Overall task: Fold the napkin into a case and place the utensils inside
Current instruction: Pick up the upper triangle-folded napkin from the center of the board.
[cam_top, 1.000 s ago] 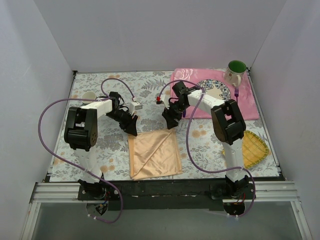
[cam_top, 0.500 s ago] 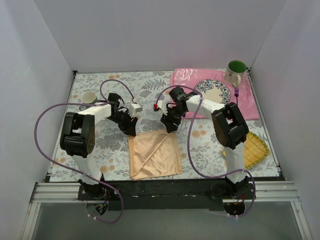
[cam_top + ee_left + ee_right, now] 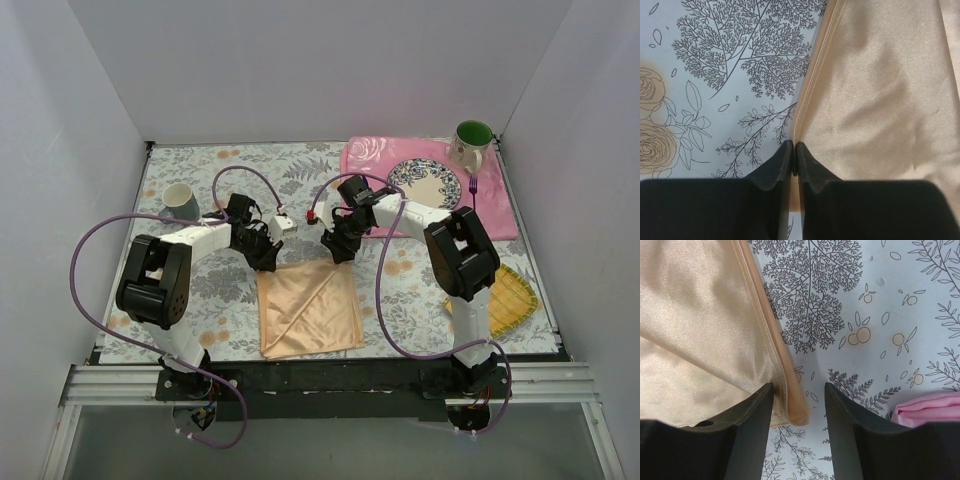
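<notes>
Showing the napkin [image 3: 310, 310] lying flat on the table [image 3: 200, 300] with a diagonal flap on top, well apart from the plate [image 3: 425, 180], to its near left. Pinches, with the left gripper [image 3: 794, 150], the far napkin corner on the side away from the plate, black fingertips pressed together on the hem. Straddles, with the right gripper [image 3: 799, 390], the far corner on the plate's side, jaws apart, one over cloth and one over bare table. Leaves the fork [image 3: 473, 186] just beside the plate, on its right; knife not made out.

Risks a lopsided lift if raised now: held at one corner only, likely to skew the fold and drag the flap open. Risks also catching only the top layer of the stacked hems at the pinched corner and letting the lower layers slip. May miss the other corner altogether by closing beside the hem.
</notes>
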